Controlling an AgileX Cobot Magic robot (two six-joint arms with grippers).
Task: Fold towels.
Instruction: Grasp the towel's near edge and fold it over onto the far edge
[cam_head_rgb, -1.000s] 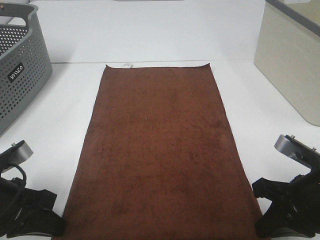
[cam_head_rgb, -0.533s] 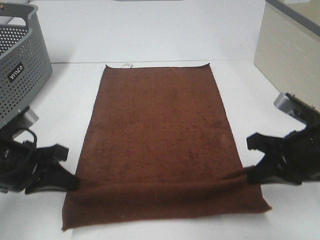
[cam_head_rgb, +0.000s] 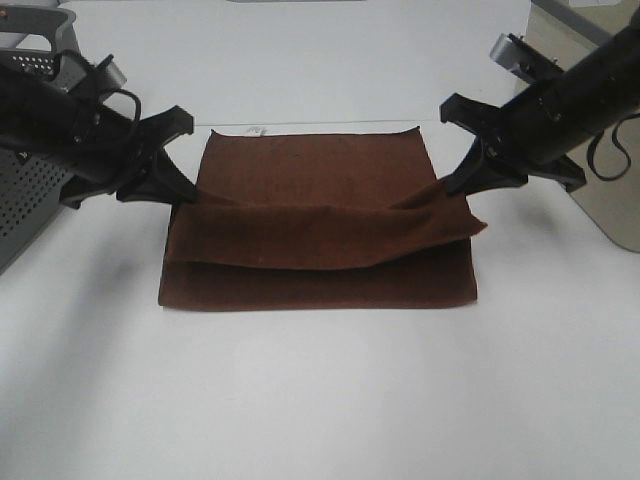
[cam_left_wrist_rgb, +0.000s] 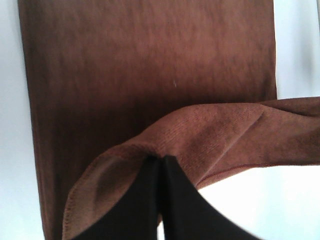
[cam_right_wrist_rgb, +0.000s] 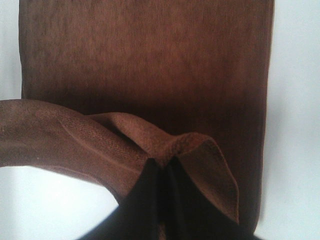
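Note:
The dark reddish-brown towel (cam_head_rgb: 320, 240) lies on the white table, its near part lifted and carried over its far part. A small white tag (cam_head_rgb: 256, 130) shows at the far short edge. My left gripper (cam_head_rgb: 183, 197) is shut on the towel's left near corner (cam_left_wrist_rgb: 150, 150), held above the cloth. My right gripper (cam_head_rgb: 452, 188) is shut on the right near corner (cam_right_wrist_rgb: 175, 145). The lifted edge sags between them. The wrist views show the flat towel (cam_left_wrist_rgb: 150, 65) (cam_right_wrist_rgb: 150, 55) below each pinched corner.
A grey perforated basket (cam_head_rgb: 30, 150) stands at the far left behind the left arm. A beige bin (cam_head_rgb: 600, 180) stands at the far right behind the right arm. White table (cam_head_rgb: 320, 400) lies in front of the towel.
Both grippers have moved from the near edge toward the far edge, carrying the towel's near corners up and over. The towel is now only partly folded, its fold line nearest the camera.

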